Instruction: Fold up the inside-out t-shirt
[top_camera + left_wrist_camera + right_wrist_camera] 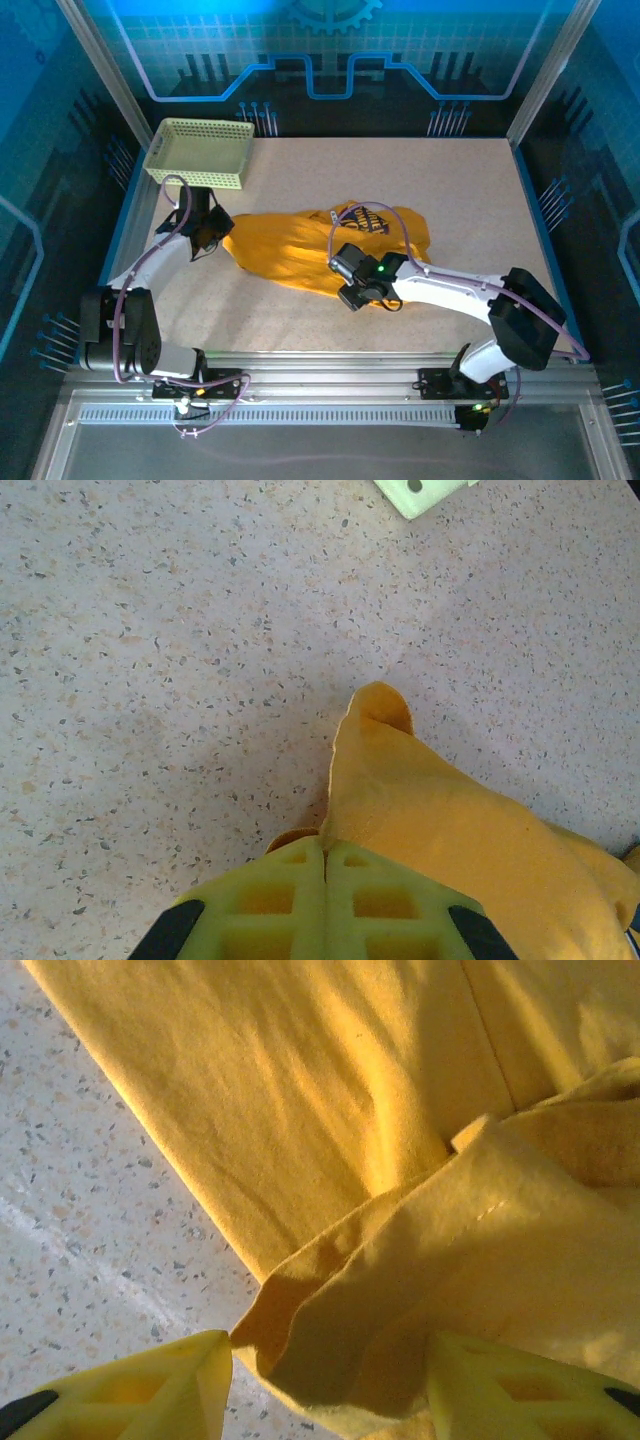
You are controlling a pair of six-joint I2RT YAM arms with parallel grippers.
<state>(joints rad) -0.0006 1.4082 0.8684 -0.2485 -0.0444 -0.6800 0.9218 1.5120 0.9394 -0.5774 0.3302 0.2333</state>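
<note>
The shirt (300, 255) is lying crumpled on the table (450, 190), stretching between the two grippers. The left gripper (325, 855) is pinching the shirt's end, its fingers pressed together with cloth bulging out just ahead of them and to their right. The right gripper (330, 1360) is hovering with fingers (180, 1380) spread, a loose hem fold sitting in the gap between them. The left arm is reaching forward, low; the right arm is angling inward, nearly level. A basket (200, 152) is sitting beyond the left fingers.
</note>
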